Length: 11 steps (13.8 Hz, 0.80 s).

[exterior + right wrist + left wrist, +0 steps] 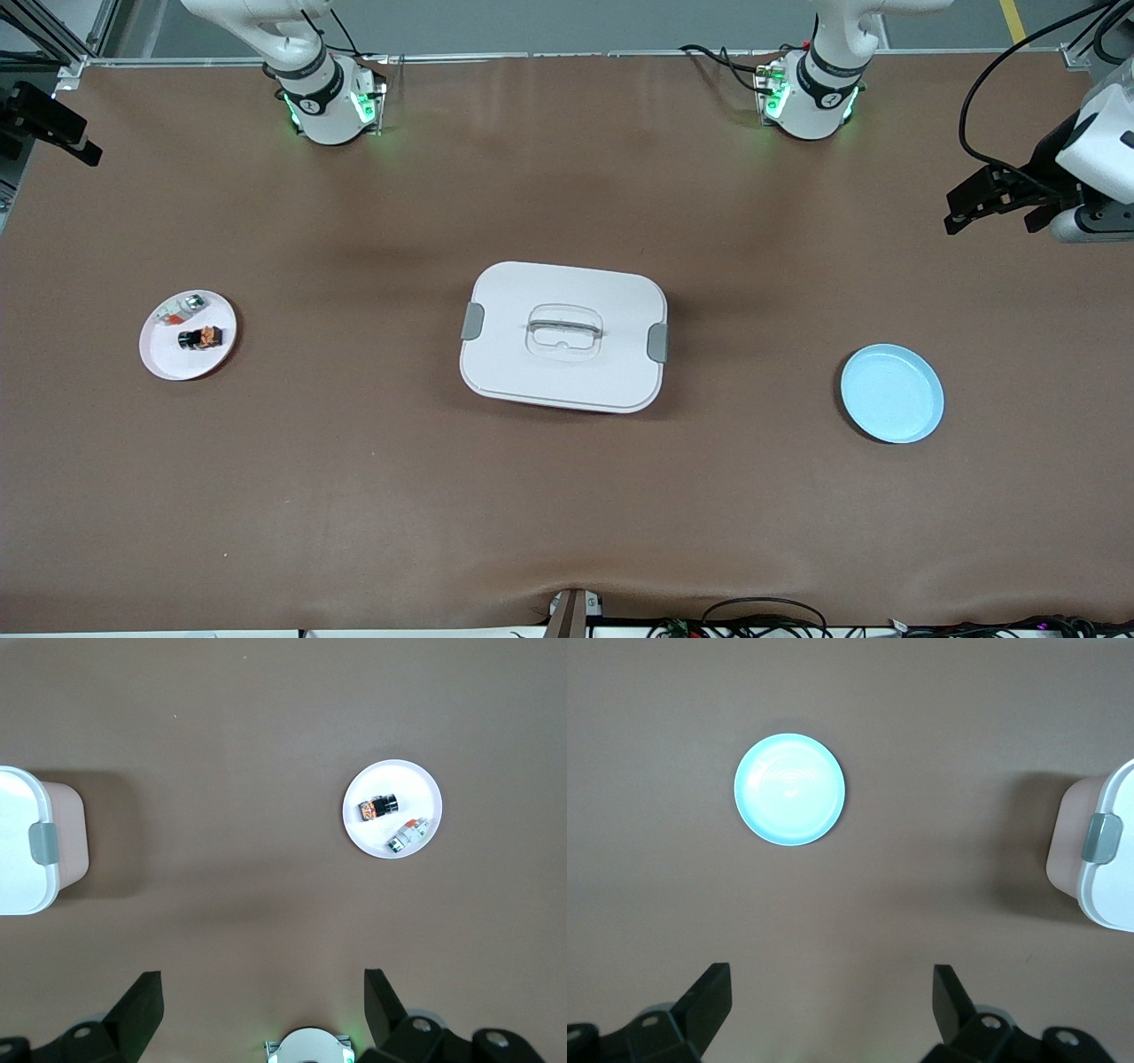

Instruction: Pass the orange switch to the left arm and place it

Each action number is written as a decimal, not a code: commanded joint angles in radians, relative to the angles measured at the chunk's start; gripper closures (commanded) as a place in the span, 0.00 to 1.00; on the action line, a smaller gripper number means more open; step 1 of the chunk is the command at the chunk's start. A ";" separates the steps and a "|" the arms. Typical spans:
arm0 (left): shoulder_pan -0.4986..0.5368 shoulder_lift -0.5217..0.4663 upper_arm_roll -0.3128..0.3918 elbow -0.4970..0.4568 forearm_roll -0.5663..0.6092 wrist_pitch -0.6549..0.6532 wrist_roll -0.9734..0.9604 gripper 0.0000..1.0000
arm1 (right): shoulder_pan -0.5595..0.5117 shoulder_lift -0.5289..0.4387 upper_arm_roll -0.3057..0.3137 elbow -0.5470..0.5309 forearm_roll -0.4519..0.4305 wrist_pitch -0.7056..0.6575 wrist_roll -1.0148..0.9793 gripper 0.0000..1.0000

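On the table, start state: nothing of the transfer looks done; both arms are drawn back to the table's ends and every part lies where a first pick-up would find it.
Right gripper (257, 1014): up in the air over the table edge at the right arm's end, fingers spread wide apart, holding nothing and touching nothing; this arm waits.
Pink plate (159, 354): near the edge at the right arm's end, well apart from the box.
Orange switch (200, 338): lying on its side on the pink plate, orange end toward the middle of the table; no gripper is near it.
Silver-white piece (183, 308): on the same plate, just beside the switch and farther from the front camera; not part of the task.
Box (564, 335): in the middle of the table, lid on, side latches down, squarely between the two plates.
Blue plate (891, 393): toward the left arm's end, bare, slightly nearer the front camera than the box; likely the goal.
Left gripper (999, 202): in the air over the table edge at the left arm's end, fingers wide apart, empty.
Left to do: by my reading, all of it: pick the switch off the pink plate, pass it between grippers clear of the box, and set it down.
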 commanded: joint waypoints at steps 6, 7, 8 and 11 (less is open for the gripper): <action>0.000 0.015 0.003 0.029 0.013 -0.024 0.010 0.00 | -0.037 0.038 -0.019 0.027 0.010 0.020 -0.006 0.00; 0.000 0.015 0.003 0.029 0.013 -0.022 0.012 0.00 | -0.063 0.041 -0.020 0.028 0.019 0.033 -0.014 0.00; 0.000 0.015 0.003 0.029 0.013 -0.022 0.012 0.00 | -0.070 0.051 -0.020 0.026 0.022 0.044 -0.015 0.00; 0.000 0.015 0.003 0.029 0.013 -0.024 0.012 0.00 | -0.067 0.134 -0.019 0.028 0.022 0.047 -0.018 0.00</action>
